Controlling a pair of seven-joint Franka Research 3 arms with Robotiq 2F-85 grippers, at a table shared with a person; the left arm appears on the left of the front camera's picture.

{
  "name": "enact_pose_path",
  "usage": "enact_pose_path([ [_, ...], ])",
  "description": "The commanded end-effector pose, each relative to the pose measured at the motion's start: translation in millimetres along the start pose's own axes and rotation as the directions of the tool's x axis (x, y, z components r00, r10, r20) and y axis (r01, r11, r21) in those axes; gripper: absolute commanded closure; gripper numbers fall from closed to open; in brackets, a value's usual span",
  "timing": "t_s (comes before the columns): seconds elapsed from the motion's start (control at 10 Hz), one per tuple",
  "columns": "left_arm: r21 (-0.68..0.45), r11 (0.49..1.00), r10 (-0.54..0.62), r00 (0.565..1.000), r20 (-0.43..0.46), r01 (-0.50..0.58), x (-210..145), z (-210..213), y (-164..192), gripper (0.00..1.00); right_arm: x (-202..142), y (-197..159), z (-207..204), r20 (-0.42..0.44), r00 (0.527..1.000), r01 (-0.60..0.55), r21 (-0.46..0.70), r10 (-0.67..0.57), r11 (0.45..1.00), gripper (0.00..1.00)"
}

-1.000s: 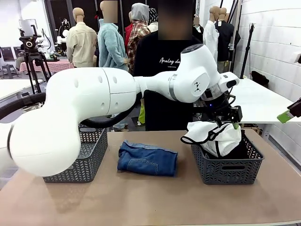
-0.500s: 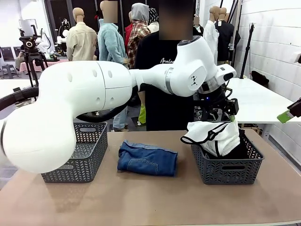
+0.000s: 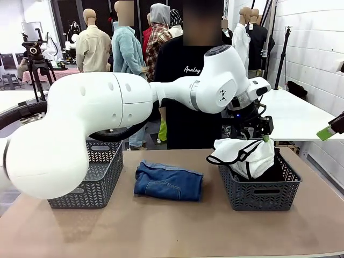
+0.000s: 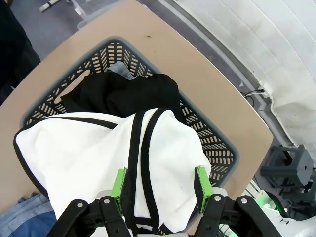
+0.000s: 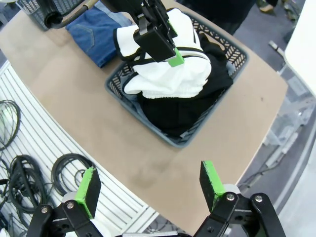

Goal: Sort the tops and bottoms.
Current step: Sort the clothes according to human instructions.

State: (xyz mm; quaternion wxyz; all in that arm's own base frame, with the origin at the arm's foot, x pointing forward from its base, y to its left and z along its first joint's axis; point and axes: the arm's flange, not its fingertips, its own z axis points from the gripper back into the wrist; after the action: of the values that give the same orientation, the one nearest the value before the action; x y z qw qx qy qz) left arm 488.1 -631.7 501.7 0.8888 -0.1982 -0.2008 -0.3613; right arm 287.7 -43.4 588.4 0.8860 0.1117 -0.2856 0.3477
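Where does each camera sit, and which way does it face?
Front view: robot's side, facing across the table to the person; left arm crosses.
Left wrist view: above the basket, looking down at the white top; left end effector at bottom.
Right wrist view: off the table's edge, looking down; open right end effector at bottom.
Shared: all show the white top.

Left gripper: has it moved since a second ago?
Yes. The left gripper stands slightly higher above the gray basket rim than before, jaws open over the white top lying in it.
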Motion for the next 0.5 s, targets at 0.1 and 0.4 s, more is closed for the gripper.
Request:
enact_pose_path([
  [0.1,0.000,1.000,0.000,1.000,0.000,0.000,0,0,0,0.32,4,-2,-1,-0.007,1.000,0.006,-0.014,-0.006,1.000,0.00],
  [0.4,0.054,0.998,-0.020,1.000,-0.022,0.021,3,8,3,0.32,4,-2,-1,-0.007,1.000,0.006,-0.014,-0.006,1.000,0.00],
])
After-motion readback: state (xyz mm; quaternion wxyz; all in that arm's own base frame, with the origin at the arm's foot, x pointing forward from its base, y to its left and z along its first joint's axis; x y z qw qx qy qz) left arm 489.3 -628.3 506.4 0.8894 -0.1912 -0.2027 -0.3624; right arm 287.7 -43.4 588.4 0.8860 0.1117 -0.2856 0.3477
